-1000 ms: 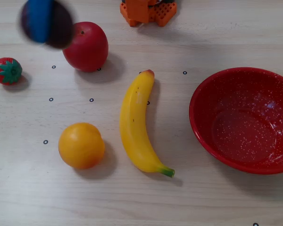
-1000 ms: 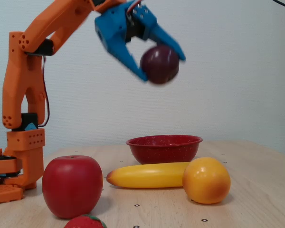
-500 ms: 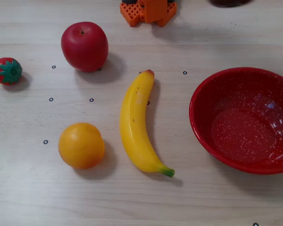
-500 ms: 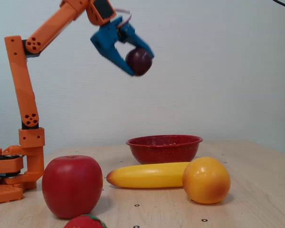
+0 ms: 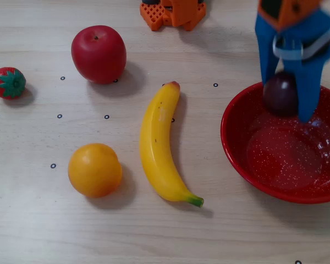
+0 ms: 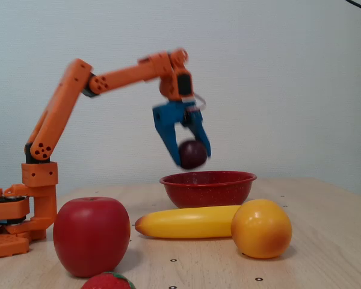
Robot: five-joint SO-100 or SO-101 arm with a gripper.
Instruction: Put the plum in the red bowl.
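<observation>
Red bowl [image 5: 239, 159] interior unobstructed below

Glossy, dark, smooth plum [image 5: 280, 94] between matt blue plastic fingers [image 5: 307, 88] of gripper [image 6: 191, 158]. Red bowl [image 5: 247, 165] glossy enamel-like, fine white speckle. Matt pale wood-grain table [image 5: 99, 236]. Orange plastic arm [image 6: 66, 105], matt. Apple [image 5: 99, 53] shiny, smooth; banana [image 5: 158, 148] and orange [image 5: 94, 170] smooth, soft sheen, plastic-looking. Strawberry [image 5: 9, 83] matt, dimpled.

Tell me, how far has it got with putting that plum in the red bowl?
Picking up looks done: the tool grips the plum in the air. Right now the plum hangs just above the red bowl, over its rim side in the top-down fixed view. Left: let go so it drops in.
</observation>
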